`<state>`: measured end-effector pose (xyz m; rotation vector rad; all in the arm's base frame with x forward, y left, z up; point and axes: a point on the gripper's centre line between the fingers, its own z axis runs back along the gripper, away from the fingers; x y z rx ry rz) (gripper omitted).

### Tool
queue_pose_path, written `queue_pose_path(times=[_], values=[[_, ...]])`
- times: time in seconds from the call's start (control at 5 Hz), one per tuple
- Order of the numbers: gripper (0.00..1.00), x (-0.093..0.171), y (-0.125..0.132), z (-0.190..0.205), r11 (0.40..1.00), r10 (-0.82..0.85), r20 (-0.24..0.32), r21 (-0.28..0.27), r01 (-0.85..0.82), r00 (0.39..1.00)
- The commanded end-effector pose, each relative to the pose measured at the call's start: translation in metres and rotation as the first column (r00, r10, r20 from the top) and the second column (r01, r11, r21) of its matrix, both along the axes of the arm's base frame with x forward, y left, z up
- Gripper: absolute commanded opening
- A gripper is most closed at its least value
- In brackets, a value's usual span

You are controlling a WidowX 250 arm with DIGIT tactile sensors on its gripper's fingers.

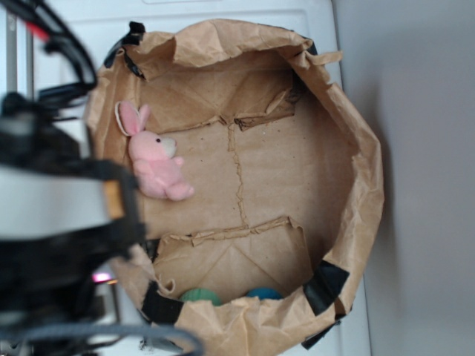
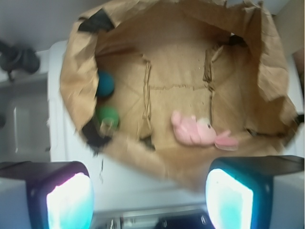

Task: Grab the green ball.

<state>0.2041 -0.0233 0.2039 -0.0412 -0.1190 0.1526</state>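
Two small balls sit together against the wall of the crumpled brown paper bag, and only the small round green ball counts. In the wrist view it's at about 9 o'clock in the bag, right beside the teal-blue ball, which lies just toward 12 o'clock from it. In the exterior view both only peek over the bag's near rim at around 6 o'clock, green one toward 9 o'clock of the blue one.

My take on doing this well: come straight down over the green ball, keep the fingers clear of the bag's folded wall, and line them up so the blue ball doesn't get pinched along with it. That tight corner is the tricky bit.

Pink plush bunny is well apart, toward 10 o'clock in the exterior view, so no worry there.

End effector is spread wide, nothing in it, hovering above and outside the bag's rim over the white counter, looking down into the bag.
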Motion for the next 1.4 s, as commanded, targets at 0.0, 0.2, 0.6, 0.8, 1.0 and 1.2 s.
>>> queue_pose_path(times=[0.0,0.2,0.6,0.8,1.0,1.2], values=[[1.0,0.039,0.016,-0.035,0.995,0.102,0.034,0.015,-0.102,0.994],[1.0,0.039,0.016,-0.035,0.995,0.102,0.034,0.015,-0.102,0.994],[1.0,0.039,0.016,-0.035,0.995,0.102,0.034,0.015,-0.102,0.994],[1.0,0.039,0.016,-0.035,0.995,0.102,0.034,0.015,-0.102,0.994],[1.0,0.055,0.017,-0.066,0.984,0.168,0.077,0.044,-0.172,0.983],[1.0,0.057,0.017,-0.085,0.97,0.243,0.012,0.024,-0.243,0.97]])
